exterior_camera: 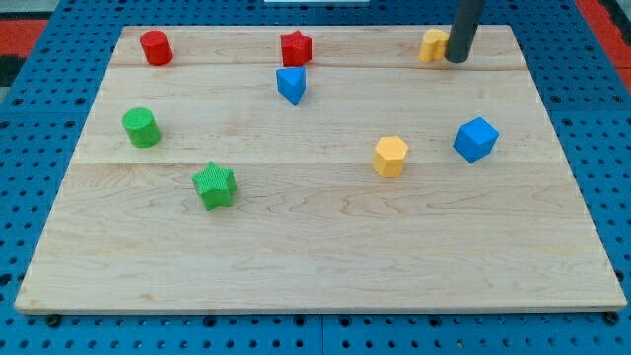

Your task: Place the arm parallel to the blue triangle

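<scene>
The blue triangle (291, 84) lies on the wooden board (315, 237) at the upper middle, just below the red star (296, 47). My tip (455, 59) is at the view's upper right, touching or just beside the right side of a yellow block (432, 44), which the rod partly covers. The tip is far to the right of the blue triangle and slightly higher in the view.
A red cylinder (154, 46) sits at the upper left. A green cylinder (141, 127) and a green star (214, 185) lie at the left. A yellow hexagonal block (390, 156) and a blue cube (475, 139) lie at the right.
</scene>
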Robot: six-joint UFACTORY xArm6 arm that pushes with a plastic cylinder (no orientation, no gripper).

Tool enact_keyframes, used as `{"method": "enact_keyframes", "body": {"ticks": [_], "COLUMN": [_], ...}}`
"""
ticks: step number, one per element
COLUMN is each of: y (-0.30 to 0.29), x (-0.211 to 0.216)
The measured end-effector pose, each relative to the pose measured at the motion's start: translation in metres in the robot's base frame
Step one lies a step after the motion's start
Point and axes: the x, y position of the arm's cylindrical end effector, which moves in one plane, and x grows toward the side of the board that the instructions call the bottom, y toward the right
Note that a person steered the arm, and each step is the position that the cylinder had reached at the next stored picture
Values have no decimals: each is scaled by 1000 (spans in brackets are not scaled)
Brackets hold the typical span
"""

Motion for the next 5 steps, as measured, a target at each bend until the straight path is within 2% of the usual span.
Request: {"method": "enact_keyframes", "body": {"ticks": [2,5], "y": [-14,-14], "x": [53,55]}}
